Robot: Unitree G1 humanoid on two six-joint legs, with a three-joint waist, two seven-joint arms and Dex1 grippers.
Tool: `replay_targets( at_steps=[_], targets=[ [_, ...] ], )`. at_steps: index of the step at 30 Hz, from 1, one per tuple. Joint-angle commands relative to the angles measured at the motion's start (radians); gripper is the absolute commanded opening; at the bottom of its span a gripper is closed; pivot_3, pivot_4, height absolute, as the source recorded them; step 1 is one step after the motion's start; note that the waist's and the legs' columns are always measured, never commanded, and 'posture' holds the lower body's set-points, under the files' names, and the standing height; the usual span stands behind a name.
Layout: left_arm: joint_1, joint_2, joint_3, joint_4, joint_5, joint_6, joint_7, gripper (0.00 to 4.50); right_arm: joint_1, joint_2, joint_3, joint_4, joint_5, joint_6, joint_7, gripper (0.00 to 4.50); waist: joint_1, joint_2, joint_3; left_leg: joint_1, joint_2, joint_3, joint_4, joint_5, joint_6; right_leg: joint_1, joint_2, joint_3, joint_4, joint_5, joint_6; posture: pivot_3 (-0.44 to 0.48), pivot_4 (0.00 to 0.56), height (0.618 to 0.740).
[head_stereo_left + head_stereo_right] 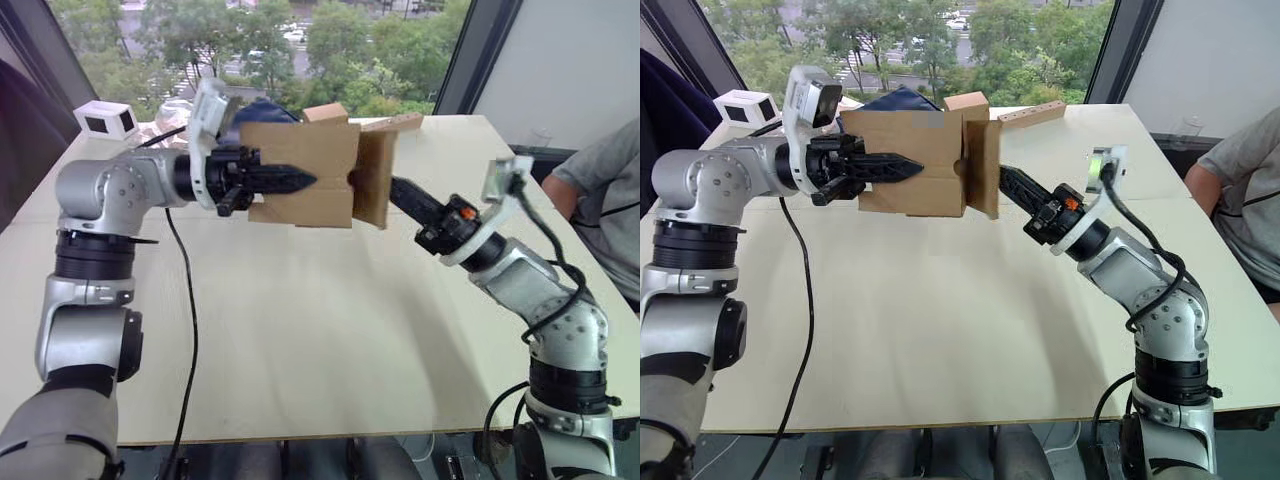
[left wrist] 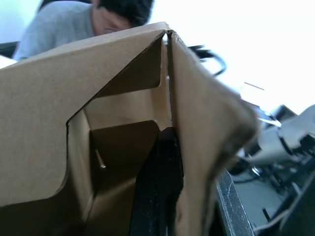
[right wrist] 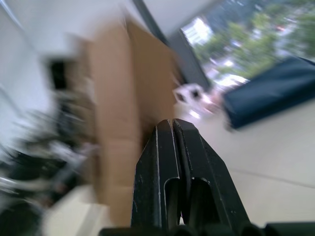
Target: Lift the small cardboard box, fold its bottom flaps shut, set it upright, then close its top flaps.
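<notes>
One small cardboard box, lifted, pinched by the left end effector; right end effector closed.

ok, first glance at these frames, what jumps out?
The small cardboard box held in the air above the table, clamped by the left gripper on its near wall. The right gripper, fingers shut, pokes at the flaps on the box's right end. A person in a grey shirt sits at the table's right edge, and a dark blue bag lies behind the box.
</notes>
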Motion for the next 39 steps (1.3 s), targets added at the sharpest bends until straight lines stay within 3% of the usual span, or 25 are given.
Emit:
replay_targets(
  at_steps=[1,12,13,14,20,25,29,33,35,37,39],
  targets=[
    [-0.032,0.009,0.019,-0.011,-0.005,-0.004,-0.012,0.00,0.010,0.019,-0.012,-0.063,0.139,0.004,-0.034,0.03,-0.001,0.000,0.000,0.000,0.000,0.000,0.000,0.000,0.000,0.000,0.000,0.000,0.000,0.000,0.000,0.000,0.150,0.740],
    [-0.047,0.004,0.034,-0.015,-0.025,0.020,-0.019,0.00,0.015,0.139,0.005,-0.016,0.186,-0.072,-0.076,0.03,-0.004,0.000,0.000,0.000,0.000,0.000,0.000,0.000,0.000,0.000,0.001,0.000,0.000,0.000,0.000,0.000,0.150,0.740],
    [-0.048,0.005,0.037,-0.012,-0.025,0.021,-0.017,0.00,0.021,0.139,0.006,-0.019,0.191,-0.070,-0.075,0.26,-0.004,0.000,0.000,0.000,0.000,0.000,0.000,0.000,0.000,-0.001,0.001,0.000,0.000,0.000,0.000,0.000,0.150,0.740],
    [-0.049,0.007,0.040,-0.011,-0.025,0.022,-0.014,0.00,0.030,0.132,0.007,-0.030,0.193,-0.067,-0.073,0.53,-0.004,0.000,0.000,0.000,0.000,0.000,0.000,0.000,0.000,-0.001,0.001,0.000,0.000,0.000,0.000,0.000,0.150,0.740],
    [-0.037,0.023,0.047,-0.022,-0.024,0.032,-0.009,0.00,0.066,0.000,-0.036,-0.155,0.248,-0.048,-0.083,0.53,-0.001,0.001,0.001,0.000,0.000,0.000,0.000,0.000,0.000,0.000,0.000,0.000,0.000,0.000,0.000,0.000,0.150,0.740],
    [-0.033,0.027,0.053,-0.033,-0.032,0.042,-0.006,0.00,0.073,-0.074,-0.119,-0.120,0.297,-0.090,-0.110,0.53,-0.001,0.001,0.001,0.000,0.000,0.000,0.000,0.000,0.000,0.000,0.000,0.000,0.000,0.000,0.000,0.000,0.150,0.740],
    [-0.029,0.021,0.051,-0.043,-0.044,0.047,-0.003,0.00,0.056,-0.084,-0.115,0.074,0.087,-0.143,-0.105,0.53,-0.003,0.001,0.001,0.000,0.000,0.000,0.000,0.000,0.000,0.000,0.001,0.000,0.000,0.000,0.000,0.000,0.150,0.740],
    [-0.028,0.009,0.044,-0.049,-0.047,0.046,-0.001,0.00,-0.014,-0.065,-0.003,0.175,-0.117,-0.160,-0.064,0.53,-0.006,0.002,0.001,0.000,0.000,0.001,0.000,0.000,0.000,-0.001,0.001,0.001,0.000,0.000,0.000,0.000,0.150,0.740],
    [-0.027,0.007,0.045,-0.053,-0.047,0.047,0.000,0.00,-0.045,-0.032,0.023,0.193,-0.158,-0.169,-0.043,0.53,-0.009,0.003,0.002,0.000,0.000,0.001,-0.001,0.000,0.000,-0.002,0.002,0.001,0.001,0.000,0.000,0.000,0.150,0.740],
    [-0.025,0.006,0.047,-0.056,-0.047,0.048,0.001,0.00,-0.057,-0.006,0.021,0.192,-0.162,-0.165,-0.026,0.01,-0.007,0.003,0.002,0.000,0.001,0.001,-0.001,0.000,0.000,-0.002,0.003,0.001,0.001,0.000,0.000,0.000,0.150,0.740],
    [-0.024,0.008,0.048,-0.058,-0.047,0.049,0.002,0.00,-0.058,0.009,0.016,0.182,-0.155,-0.152,-0.011,0.01,-0.004,0.003,0.002,0.000,0.001,0.001,-0.001,0.000,0.000,-0.002,0.002,0.001,0.001,0.000,0.000,0.000,0.150,0.740]
  ],
)
